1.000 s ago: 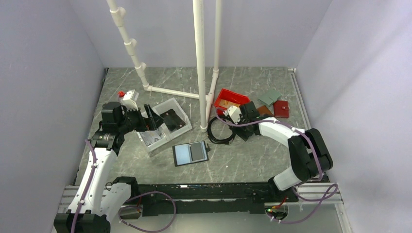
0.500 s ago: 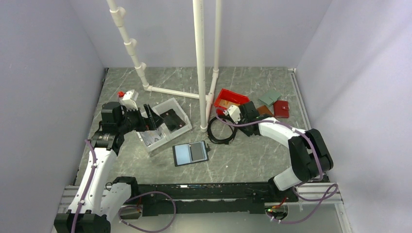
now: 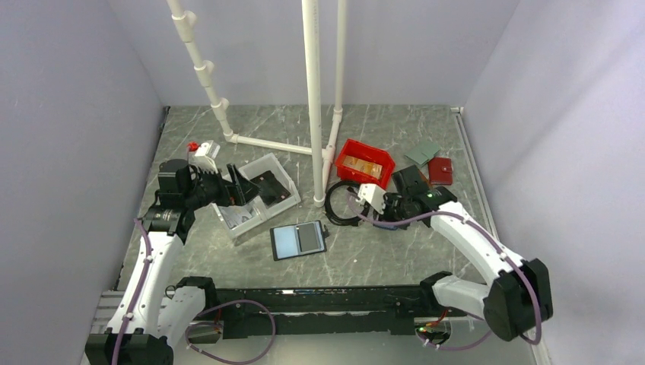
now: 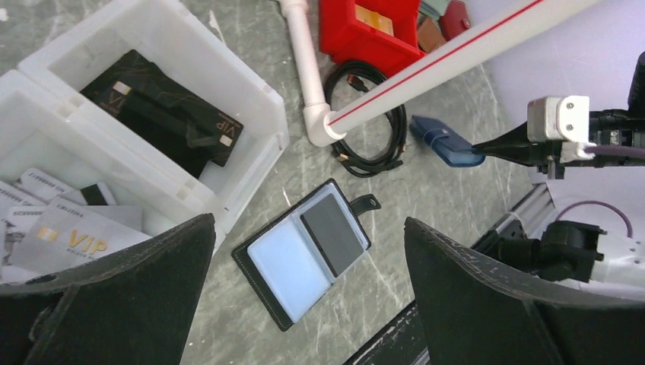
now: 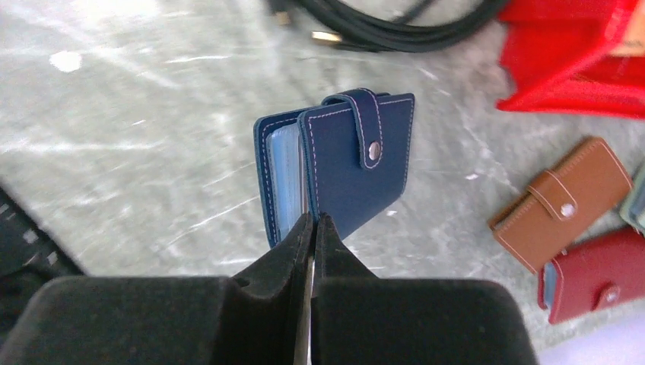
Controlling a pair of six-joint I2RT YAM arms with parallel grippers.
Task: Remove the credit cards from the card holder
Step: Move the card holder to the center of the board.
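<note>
The card holder (image 5: 342,163) is a navy-blue snap-tab wallet, and it hangs closed above the table. My right gripper (image 5: 313,220) is shut on the edge of its front cover. Light-blue sleeves (image 5: 285,171) show between the covers, and the credit cards inside are hidden. The left wrist view shows the same card holder (image 4: 445,144) at the tips of the right gripper (image 4: 487,147). From above, the right gripper (image 3: 392,205) sits just right of the cable coil. My left gripper (image 3: 236,186) stands wide open over the white bin, holding nothing.
A white bin (image 4: 251,91) holds black and silver VIP cards (image 4: 163,114). An open black-edged folio (image 3: 298,239) lies at the table's middle. A black cable coil (image 3: 346,205), a red bin (image 3: 365,163), brown (image 5: 559,201) and dark red wallets (image 5: 597,274), and white pipes (image 3: 313,99) stand nearby.
My right gripper has shut on the card holder and drawn it back from beside the red bin toward the front. The right elbow swung out to the right. The left arm is unchanged.
</note>
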